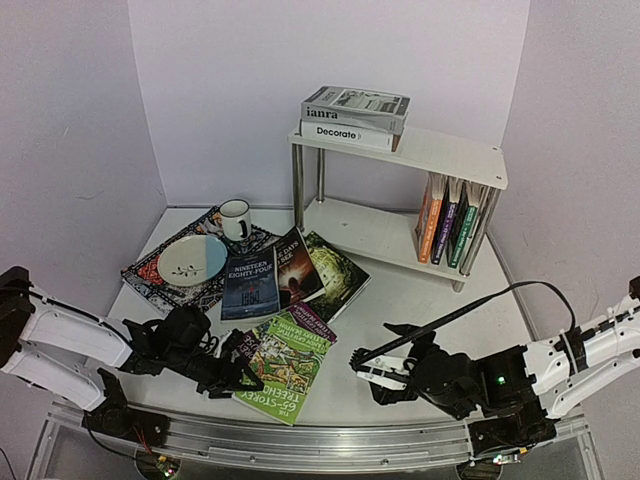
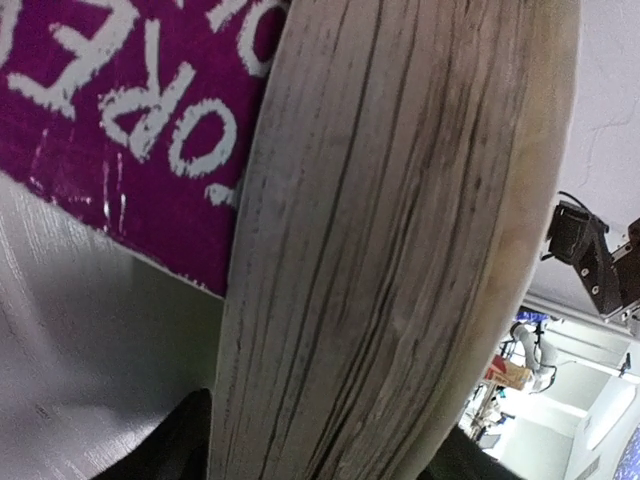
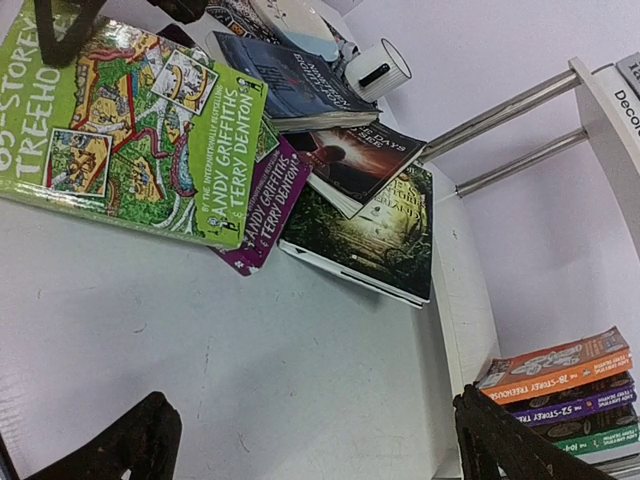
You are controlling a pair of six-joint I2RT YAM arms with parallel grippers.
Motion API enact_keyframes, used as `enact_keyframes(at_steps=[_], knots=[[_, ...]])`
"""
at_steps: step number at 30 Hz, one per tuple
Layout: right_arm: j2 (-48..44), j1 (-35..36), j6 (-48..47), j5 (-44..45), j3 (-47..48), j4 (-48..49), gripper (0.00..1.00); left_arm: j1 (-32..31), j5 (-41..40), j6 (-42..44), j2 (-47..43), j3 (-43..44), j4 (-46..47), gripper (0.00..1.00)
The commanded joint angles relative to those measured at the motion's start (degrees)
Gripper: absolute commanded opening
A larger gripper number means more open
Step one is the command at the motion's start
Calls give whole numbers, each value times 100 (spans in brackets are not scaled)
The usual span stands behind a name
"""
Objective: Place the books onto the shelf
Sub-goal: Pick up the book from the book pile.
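So my left gripper [image 1: 247,377] straddles a Treehouse paperback [image 2: 400,250] at its page edge to lift it, I can't tell if it's clamped, and my right gripper [image 1: 362,369] hangs spread wide, idle.

Pale lilac-white walls [image 1: 230,90] close in the back and both sides like a booth, meeting in soft corners. The white surface [image 1: 400,300] lies under even, bright light, with only faint shadows. A ribbed aluminium rail [image 1: 300,440] runs along its near edge.
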Motion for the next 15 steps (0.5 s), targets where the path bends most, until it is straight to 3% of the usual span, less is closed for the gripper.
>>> enact_keyframes(at_steps=[1,5,8,15], knots=[[128,-10,115,15,152,-66,96,-36,221,101,3,242,-35,49],[217,-11,61,6,201,-64,96,-35,291,51,-319,274,-63,26],[229,-11,8,-17,241,-63,96,-21,256,0,-675,298,-184,14],[452,-10,-335,-45,532,-177,93,87,151,144,-1344,734,-1072,8]])
